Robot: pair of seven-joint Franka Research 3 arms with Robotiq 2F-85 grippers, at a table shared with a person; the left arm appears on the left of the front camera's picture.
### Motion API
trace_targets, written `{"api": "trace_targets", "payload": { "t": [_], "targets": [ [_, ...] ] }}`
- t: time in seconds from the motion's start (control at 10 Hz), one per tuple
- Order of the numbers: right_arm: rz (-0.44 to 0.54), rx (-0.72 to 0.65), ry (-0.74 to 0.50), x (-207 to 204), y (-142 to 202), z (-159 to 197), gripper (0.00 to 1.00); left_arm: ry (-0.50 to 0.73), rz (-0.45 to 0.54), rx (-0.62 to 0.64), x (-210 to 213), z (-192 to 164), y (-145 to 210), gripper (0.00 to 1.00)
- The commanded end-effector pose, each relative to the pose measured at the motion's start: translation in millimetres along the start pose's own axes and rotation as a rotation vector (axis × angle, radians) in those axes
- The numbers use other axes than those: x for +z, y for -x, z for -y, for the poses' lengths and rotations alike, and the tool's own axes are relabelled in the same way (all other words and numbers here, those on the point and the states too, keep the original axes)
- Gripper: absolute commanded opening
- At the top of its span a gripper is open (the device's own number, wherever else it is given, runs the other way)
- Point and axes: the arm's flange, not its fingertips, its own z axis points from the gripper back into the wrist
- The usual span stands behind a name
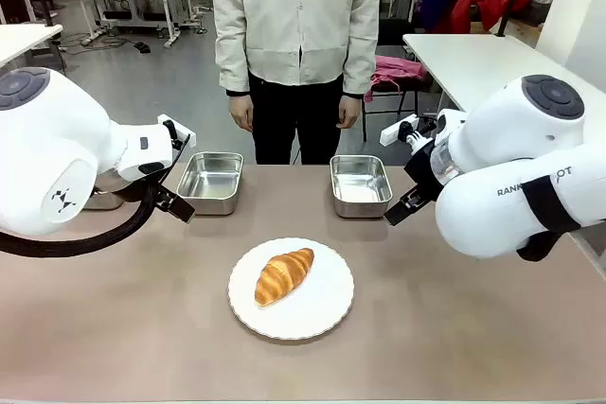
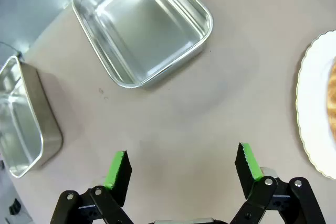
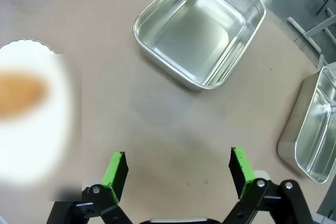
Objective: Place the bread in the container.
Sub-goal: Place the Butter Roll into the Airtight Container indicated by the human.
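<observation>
The bread [image 1: 284,274], a golden-brown croissant, lies on a round white plate [image 1: 322,314] at the table's middle front. Two steel containers stand behind it, one on the left [image 1: 210,182] and one on the right [image 1: 360,184], both empty. My left gripper [image 1: 178,205] hovers by the left container, open and holding nothing. In the left wrist view its fingers [image 2: 182,166] are spread over bare table below that container [image 2: 142,24]. My right gripper [image 1: 398,215] is open beside the right container. The right wrist view shows its jaws [image 3: 177,166] apart below that container [image 3: 199,27], with the bread [image 3: 18,93] blurred at the left.
A person stands at the far side, hands [image 1: 241,113] hanging at their sides. Another steel tray [image 2: 21,124] sits at the table's left end, and one more [image 3: 315,129] at the right end. The plate's rim [image 2: 315,114] shows at the left wrist view's right edge.
</observation>
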Motion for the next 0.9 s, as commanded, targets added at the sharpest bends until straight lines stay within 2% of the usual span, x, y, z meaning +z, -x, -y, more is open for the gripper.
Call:
{"api": "trace_targets", "payload": {
  "t": [0.0,0.8],
  "targets": [
    [0.000,0.000,0.000,0.1,-0.1,0.0,1.00,0.000,0.000,0.000,0.1,0.0,0.0,1.00],
    [0.000,0.000,0.000,0.1,-0.1,0.0,1.00,0.000,0.000,0.000,0.1,0.0,0.0,1.00]
  ]
}}
